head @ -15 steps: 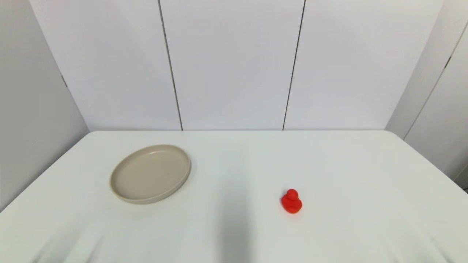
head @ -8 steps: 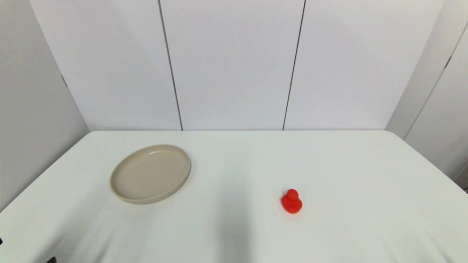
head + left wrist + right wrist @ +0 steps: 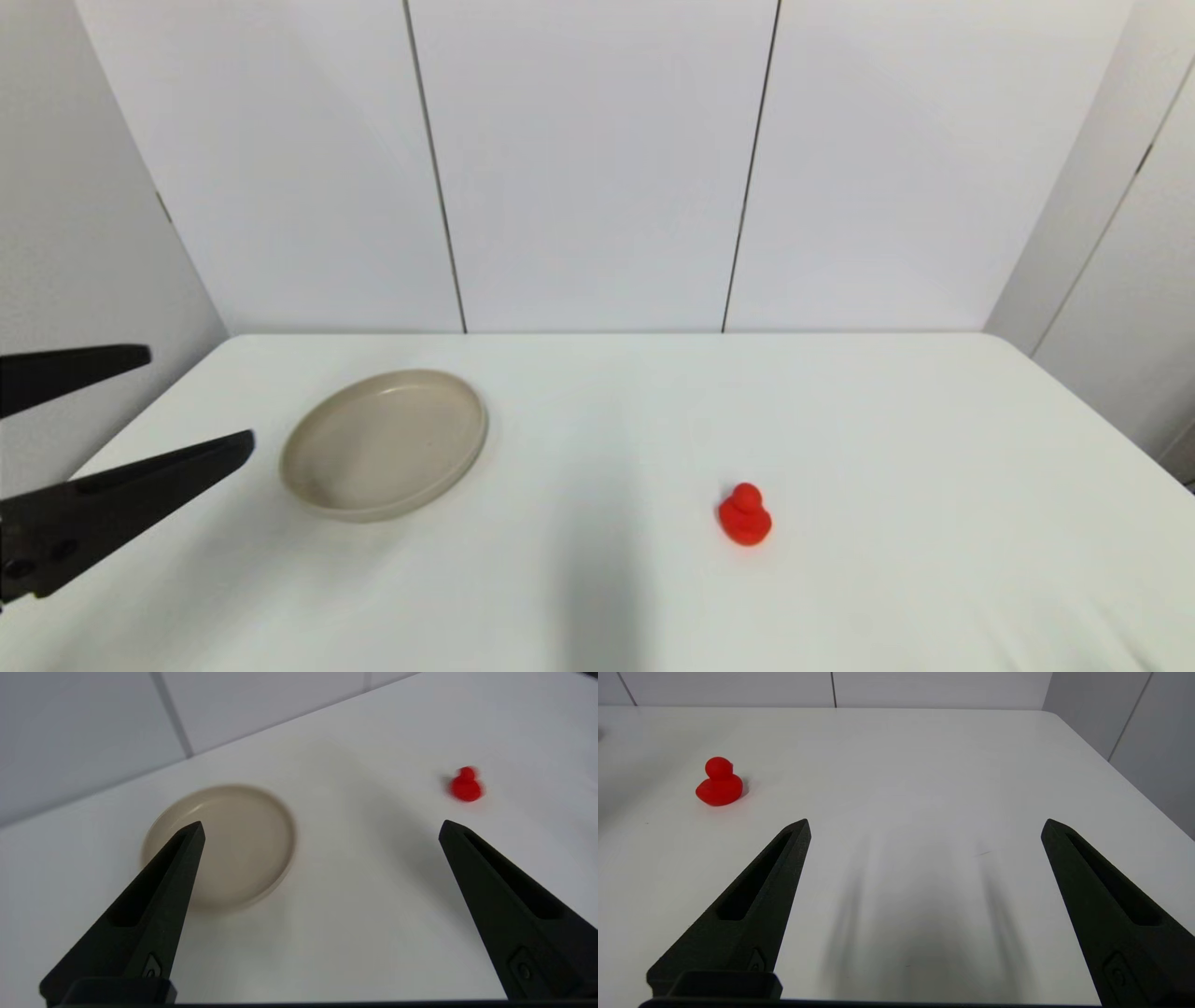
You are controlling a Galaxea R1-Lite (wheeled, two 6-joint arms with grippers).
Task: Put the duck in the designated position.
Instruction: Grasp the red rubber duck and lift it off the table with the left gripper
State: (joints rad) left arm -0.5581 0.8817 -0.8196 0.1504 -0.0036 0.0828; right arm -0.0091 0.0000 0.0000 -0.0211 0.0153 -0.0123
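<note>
The duck sits upright on the bench, well right of the plate. The left end effector hovers released beside the plate; the right end effector is released, empty.

Red duck, seemingly plain beige plate

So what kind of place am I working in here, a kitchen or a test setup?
Most likely a lab test cell, not a kitchen: a plain white table boxed in by bare grey wall panels, holding only a round beige plate and a tiny red toy duck.
</note>
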